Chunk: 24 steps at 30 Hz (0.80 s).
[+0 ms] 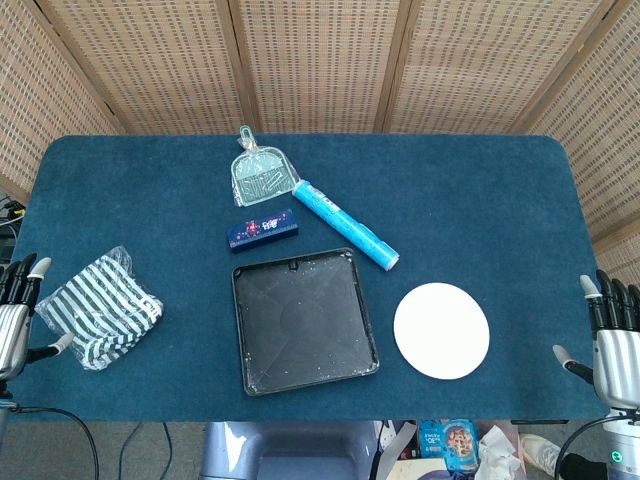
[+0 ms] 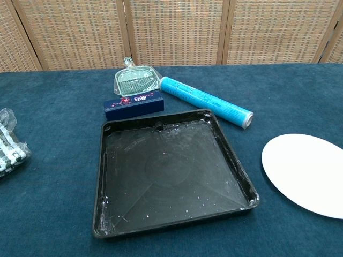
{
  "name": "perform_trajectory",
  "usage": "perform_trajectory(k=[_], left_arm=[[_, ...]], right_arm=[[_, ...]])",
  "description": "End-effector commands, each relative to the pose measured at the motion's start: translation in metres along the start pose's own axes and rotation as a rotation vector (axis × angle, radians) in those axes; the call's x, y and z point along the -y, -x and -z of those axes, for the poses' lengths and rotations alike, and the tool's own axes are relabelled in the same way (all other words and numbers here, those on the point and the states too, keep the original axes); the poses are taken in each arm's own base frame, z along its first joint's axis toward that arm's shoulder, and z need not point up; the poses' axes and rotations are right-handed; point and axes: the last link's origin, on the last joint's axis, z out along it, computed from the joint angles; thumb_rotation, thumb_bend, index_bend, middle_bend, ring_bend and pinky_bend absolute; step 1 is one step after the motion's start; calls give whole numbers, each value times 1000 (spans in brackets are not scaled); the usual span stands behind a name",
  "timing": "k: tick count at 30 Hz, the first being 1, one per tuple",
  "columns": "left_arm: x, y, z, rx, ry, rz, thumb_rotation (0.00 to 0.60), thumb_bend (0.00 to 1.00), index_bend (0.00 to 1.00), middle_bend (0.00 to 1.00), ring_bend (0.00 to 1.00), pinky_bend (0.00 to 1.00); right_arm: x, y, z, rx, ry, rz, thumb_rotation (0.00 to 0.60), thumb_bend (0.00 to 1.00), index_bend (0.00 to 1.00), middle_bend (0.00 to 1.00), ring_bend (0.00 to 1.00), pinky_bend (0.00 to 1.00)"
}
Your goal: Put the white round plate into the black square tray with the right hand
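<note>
Task unstarted: white round plate [image 1: 441, 330] lies beside empty black square tray [image 1: 243, 330]; right hand [image 1: 614, 338] spread, holding nothing.

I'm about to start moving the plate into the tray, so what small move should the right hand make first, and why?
Probably bring the right hand in toward the plate's near right edge. The hand sits open at the table's right border, apart from the plate, which lies flat on the cloth just right of the empty tray, so it has to reach the plate before any grasp.
</note>
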Motion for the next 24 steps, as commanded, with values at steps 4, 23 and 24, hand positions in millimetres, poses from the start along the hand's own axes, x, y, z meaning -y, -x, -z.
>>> perform_trajectory(k=[4,23,24], left_arm=[[2,-2,2,4,-2,8,600,0,0,0,0,0],[-1,-1,-3,23,2,22,600,0,0,0,0,0],[-1,-1,-3,23,1,23,600,0,0,0,0,0]], right_arm=[[7,9,2,43,-36,-2,600,0,0,0,0,0],[76,116,38,286,-461,-2,600,0,56,0,0,0],[77,120,40,296,-470,5,600,0,58,0,0,0]])
